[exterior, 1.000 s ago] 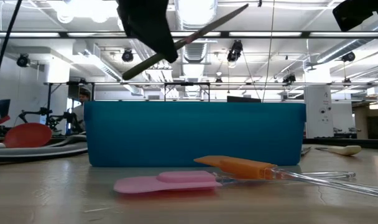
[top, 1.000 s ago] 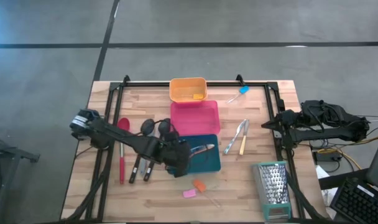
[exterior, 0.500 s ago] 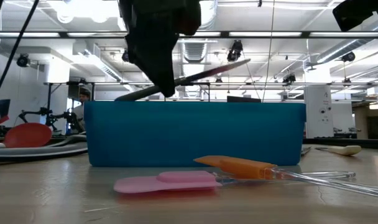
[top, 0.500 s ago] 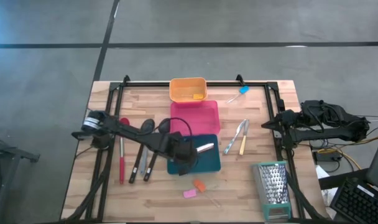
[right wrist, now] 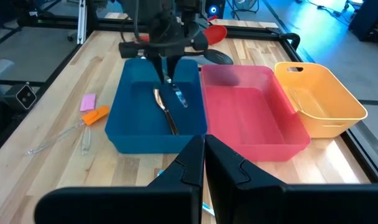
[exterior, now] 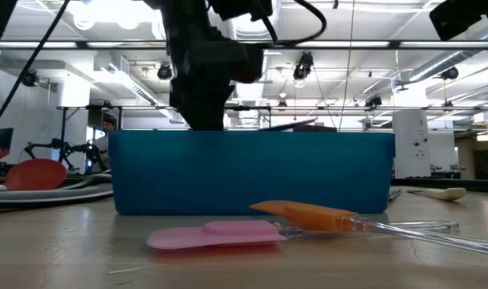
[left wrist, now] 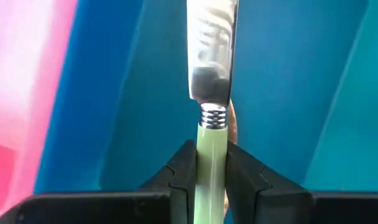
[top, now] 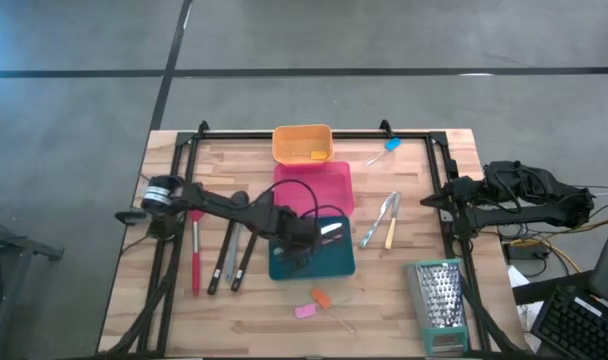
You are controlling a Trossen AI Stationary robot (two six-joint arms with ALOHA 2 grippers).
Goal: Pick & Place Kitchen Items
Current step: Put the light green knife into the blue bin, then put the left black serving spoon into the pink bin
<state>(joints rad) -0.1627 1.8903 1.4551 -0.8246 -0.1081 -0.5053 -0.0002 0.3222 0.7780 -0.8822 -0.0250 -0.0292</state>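
I have the left tool (left wrist: 212, 163) low inside the teal tray (top: 339, 262), its fingers (left wrist: 179, 169) clamped on the pale green handle of a table knife (left wrist: 212, 74). From the left wrist camera the blade runs straight ahead over the tray's blue floor, with a ribbed metal collar where handle meets blade. In the overhead view I see the knife (top: 330, 231) as a bright sliver near the tray's middle. A second utensil (right wrist: 166, 111) lies on the tray floor; it looks like a spoon, though I can't be sure from the right wrist camera.

The pink tray (top: 314, 187) touches the teal one on its far side, and the orange tray (top: 302, 143) sits beyond that. Left of the trays I see the red spatula (top: 196, 240) and black spoons (top: 238, 248) on the surface. The blue-patterned knife (top: 378, 220) and the yellow-handled knife (top: 392, 231) lie to the right, the small pink piece (top: 304, 311) and orange piece (top: 320, 298) in front, near the box grater (top: 440, 300).

The right tool (right wrist: 204, 163) is parked at the right edge of the surface, fingers pressed together on nothing.
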